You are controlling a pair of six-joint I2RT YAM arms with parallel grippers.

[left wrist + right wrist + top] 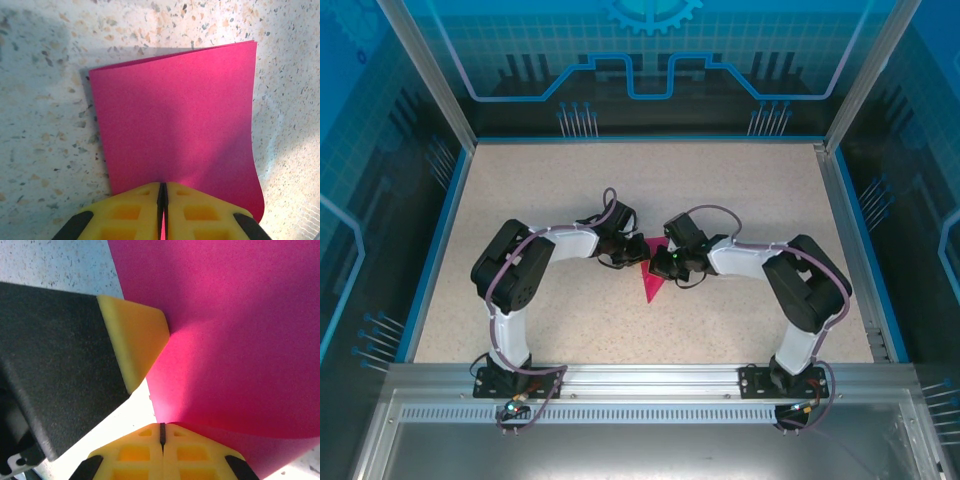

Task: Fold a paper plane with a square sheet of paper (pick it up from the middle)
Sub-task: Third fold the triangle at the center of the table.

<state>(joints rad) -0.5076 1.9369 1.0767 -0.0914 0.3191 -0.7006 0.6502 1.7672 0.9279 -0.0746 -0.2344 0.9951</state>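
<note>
Top view, centre of frame: the square sheet of paper (651, 285) is lying folded on the speckled table, showing as a pink point between the two wrists. The left gripper (162, 194), at the bottom centre of its wrist view, is pressing its yellow jaws together on the sheet's near edge, with only a sliver of pink between them. The right gripper (162, 429), bottom centre of its own view, is likewise closing fully and appears to be nipping a curling edge, while one of the left arm's fingers (135, 340) is crowding in from the left. The paper is behaving as light, thin and limp stock: it is bowing at the lower right of the left wrist view and buckling beside the right jaws, so it is likely tearing or creasing easily, and grips belong at edges or along a crease. The table is lying flat and matt; blue panels (640, 60) are enclosing it closely.
</note>
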